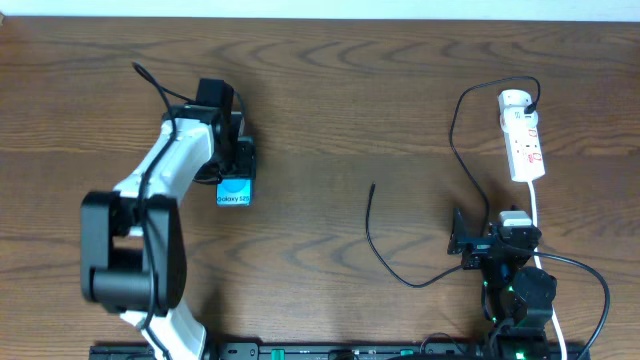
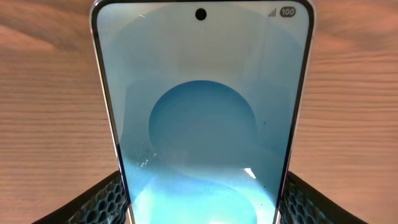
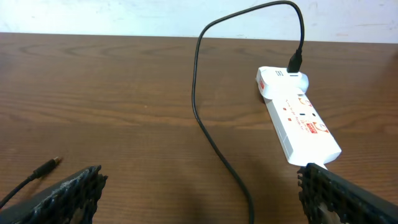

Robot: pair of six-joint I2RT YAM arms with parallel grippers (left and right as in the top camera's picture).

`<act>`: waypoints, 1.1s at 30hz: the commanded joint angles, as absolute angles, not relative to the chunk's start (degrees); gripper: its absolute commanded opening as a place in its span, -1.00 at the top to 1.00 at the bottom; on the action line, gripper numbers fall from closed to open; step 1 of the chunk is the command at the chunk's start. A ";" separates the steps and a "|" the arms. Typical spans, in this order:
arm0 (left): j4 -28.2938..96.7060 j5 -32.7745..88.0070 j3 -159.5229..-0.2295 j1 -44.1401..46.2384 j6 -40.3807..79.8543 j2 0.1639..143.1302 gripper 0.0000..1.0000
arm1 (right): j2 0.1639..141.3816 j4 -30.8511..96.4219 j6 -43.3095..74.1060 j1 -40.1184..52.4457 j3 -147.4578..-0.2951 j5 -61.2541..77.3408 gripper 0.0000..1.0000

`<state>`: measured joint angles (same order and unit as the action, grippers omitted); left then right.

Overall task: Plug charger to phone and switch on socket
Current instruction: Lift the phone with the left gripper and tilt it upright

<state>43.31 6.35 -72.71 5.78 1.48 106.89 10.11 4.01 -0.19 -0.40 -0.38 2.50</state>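
The phone lies flat on the table at the left, teal-blue screen up with dark "Galaxy" text. My left gripper is over it; in the left wrist view its fingers press both long edges of the phone. The socket is a white power strip at the far right. The charger's black plug sits in its far end. The thin cable loops down to a free connector tip. My right gripper is open wide near the strip, and the cable runs between its fingers.
The strip's thick white cord runs down past my right arm toward the table's front edge. The robots' own black cables lie at the front right. The connector tip lies left of my right gripper on bare wood.
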 commanded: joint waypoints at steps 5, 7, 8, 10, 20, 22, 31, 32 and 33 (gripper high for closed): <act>44.18 13.91 -72.77 5.76 4.62 95.79 0.85 | 10.02 4.25 0.62 0.47 -0.32 2.02 -0.99; 44.18 15.44 -72.77 5.76 6.72 93.06 0.85 | 10.02 4.25 0.62 0.47 -0.32 2.02 -0.98; 44.18 16.19 -72.77 5.76 8.14 91.66 0.85 | 10.02 4.25 0.62 0.47 -0.32 2.02 -0.99; 44.16 17.61 -72.77 5.76 11.22 89.12 0.85 | 10.02 4.27 0.62 0.47 -0.32 2.02 -0.98; 44.51 20.49 -72.77 5.76 33.47 79.26 0.85 | 10.02 4.25 0.62 0.47 -0.32 2.02 -0.99; 44.51 21.87 -72.77 5.76 37.10 78.61 0.85 | 10.02 4.25 0.62 0.47 -0.32 2.02 -0.98; 44.49 32.45 -72.75 5.74 47.72 78.65 0.85 | 10.02 4.25 0.62 0.47 -0.32 2.02 -0.99; 44.49 33.61 -72.75 5.74 49.43 78.65 0.85 | 10.02 4.27 0.62 0.47 -0.32 2.02 -0.99; 44.49 34.65 -72.75 5.72 51.11 78.65 0.85 | 10.02 4.25 0.62 0.47 -0.32 2.02 -0.99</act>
<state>44.77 28.23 -72.71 5.78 43.99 79.31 10.11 4.01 -0.19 -0.40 -0.38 2.50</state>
